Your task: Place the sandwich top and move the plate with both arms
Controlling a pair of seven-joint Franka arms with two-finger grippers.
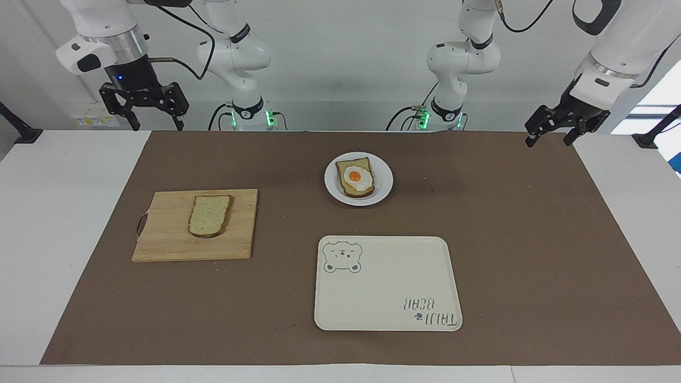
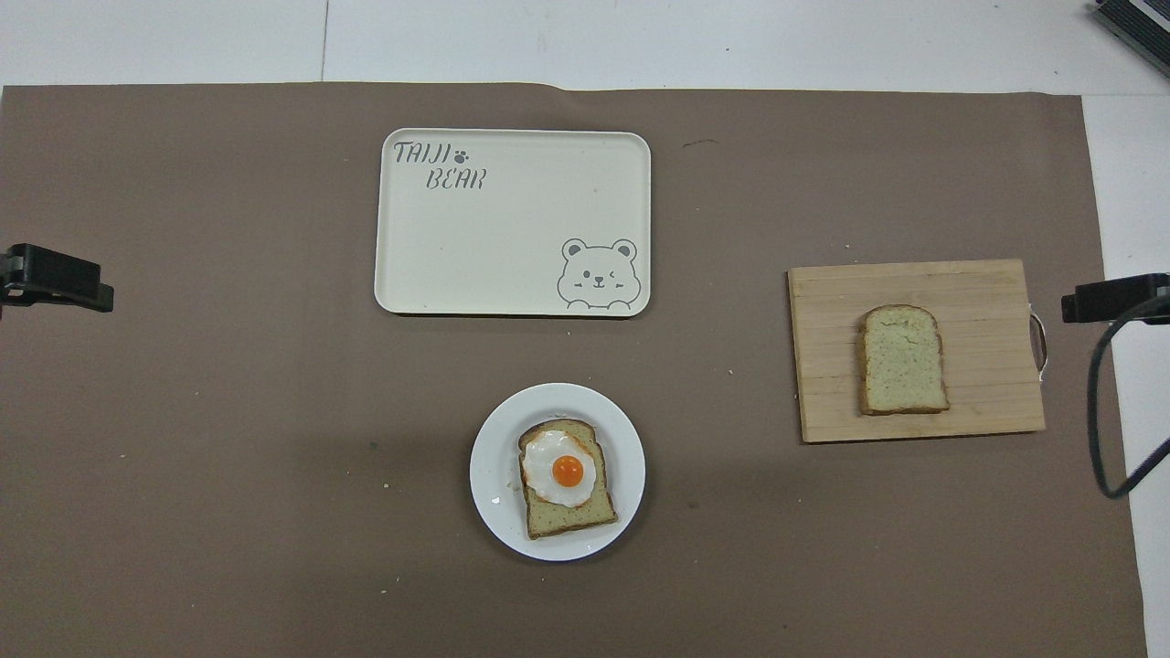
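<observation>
Nothing done: sandwich top point(image 1: 209, 215) lies on board point(image 1: 165, 246), plate point(image 1: 384, 187) unmoved; my left gripper point(image 1: 551, 133) and right gripper point(image 1: 152, 115) hang spread, empty.

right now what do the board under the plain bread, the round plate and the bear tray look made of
The board looks like unfinished pale wood: visible grain and plank lines. The plate seems glazed ceramic or melamine: smooth, white, with a slight sheen. The bear tray looks like matte cream plastic with a printed drawing, though I can't be sure.
</observation>
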